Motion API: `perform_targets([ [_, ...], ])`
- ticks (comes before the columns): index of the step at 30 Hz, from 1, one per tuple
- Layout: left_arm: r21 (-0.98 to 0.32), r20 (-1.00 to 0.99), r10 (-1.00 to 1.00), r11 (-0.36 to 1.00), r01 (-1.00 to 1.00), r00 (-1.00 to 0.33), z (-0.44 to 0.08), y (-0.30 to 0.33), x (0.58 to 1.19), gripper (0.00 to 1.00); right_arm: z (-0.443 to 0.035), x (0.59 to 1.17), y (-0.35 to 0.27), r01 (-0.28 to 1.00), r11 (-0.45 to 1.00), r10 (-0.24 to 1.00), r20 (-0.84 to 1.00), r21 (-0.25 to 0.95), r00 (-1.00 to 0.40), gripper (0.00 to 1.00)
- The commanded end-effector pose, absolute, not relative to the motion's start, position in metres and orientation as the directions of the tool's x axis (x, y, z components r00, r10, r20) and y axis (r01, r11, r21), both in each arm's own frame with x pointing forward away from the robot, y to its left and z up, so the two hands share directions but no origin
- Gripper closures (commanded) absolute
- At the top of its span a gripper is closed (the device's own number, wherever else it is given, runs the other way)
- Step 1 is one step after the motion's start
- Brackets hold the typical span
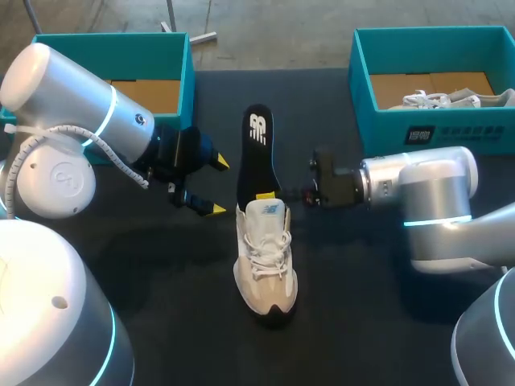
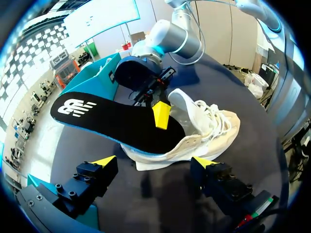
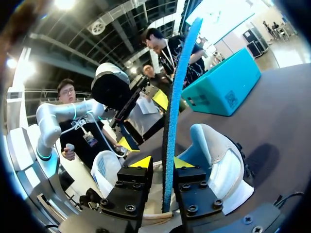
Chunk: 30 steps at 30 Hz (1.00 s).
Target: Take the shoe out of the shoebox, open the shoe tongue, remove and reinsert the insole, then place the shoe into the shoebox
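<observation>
Around the insole's thin edge, the right claw [image 3: 163, 162] is slightly open: in the right wrist view the two yellow-tipped fingers straddle the blue foam rim, with a gap on its black side. The insole is a long, flat, rounded slab with a smooth black top and a white logo near its free end. Its other end is tucked into the opening of the shoe [image 1: 265, 261], and the rest juts out past the collar, tilted up off the counter [image 1: 177, 322].

The shoe is a white low trainer with white laces, a pale blue lining and a chunky, pale sole that is dark at the toe. It rests on the dark matte counter between the two arms.

The left claw [image 1: 214, 186] hangs just beside the insole and shoe, released, its wedge-shaped yellow tips spread wide and touching nothing.

Two teal cardboard shoeboxes with brown insides stand at the far side. The left shoebox [image 1: 187, 80] is behind the left arm, and the right shoebox [image 1: 386, 121] holds a second white shoe [image 1: 451, 98].
</observation>
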<state>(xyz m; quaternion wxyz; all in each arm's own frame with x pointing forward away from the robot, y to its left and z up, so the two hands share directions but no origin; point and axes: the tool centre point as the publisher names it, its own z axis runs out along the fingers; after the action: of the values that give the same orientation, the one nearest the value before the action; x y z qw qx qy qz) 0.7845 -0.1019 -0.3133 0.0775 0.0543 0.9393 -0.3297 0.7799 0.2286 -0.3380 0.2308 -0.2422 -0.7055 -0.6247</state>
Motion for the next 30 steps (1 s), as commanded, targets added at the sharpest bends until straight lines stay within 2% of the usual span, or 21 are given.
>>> perform_targets([
  [1, -0.608, -0.182, 0.051, 0.779, 0.153, -0.982, -0.313, -0.102, 0.784, 0.00, -0.334, 0.781, 0.230, 0.624, 0.107, 0.061, 0.621, 0.774, -0.781, 0.75],
  [17, -0.608, -0.182, 0.051, 0.779, 0.153, -0.982, -0.313, -0.102, 0.784, 0.00, -0.325, 0.803, 0.236, 0.572, 0.124, 0.038, 0.572, 0.811, -0.819, 0.76],
  [21, -0.608, -0.182, 0.051, 0.779, 0.153, -0.982, -0.313, -0.102, 0.784, 0.00, -0.325, 0.805, 0.237, 0.569, 0.132, 0.033, 0.570, 0.812, -0.821, 0.84],
  [24, -0.608, -0.182, 0.051, 0.779, 0.153, -0.982, -0.313, -0.102, 0.784, 0.00, -0.325, 0.805, 0.237, 0.568, 0.136, 0.032, 0.569, 0.812, -0.822, 1.00],
  [30, -0.608, -0.182, 0.051, 0.779, 0.153, -0.982, -0.313, -0.102, 0.784, 0.00, -0.329, 0.802, 0.234, 0.581, 0.144, 0.039, 0.582, 0.801, -0.813, 1.00],
])
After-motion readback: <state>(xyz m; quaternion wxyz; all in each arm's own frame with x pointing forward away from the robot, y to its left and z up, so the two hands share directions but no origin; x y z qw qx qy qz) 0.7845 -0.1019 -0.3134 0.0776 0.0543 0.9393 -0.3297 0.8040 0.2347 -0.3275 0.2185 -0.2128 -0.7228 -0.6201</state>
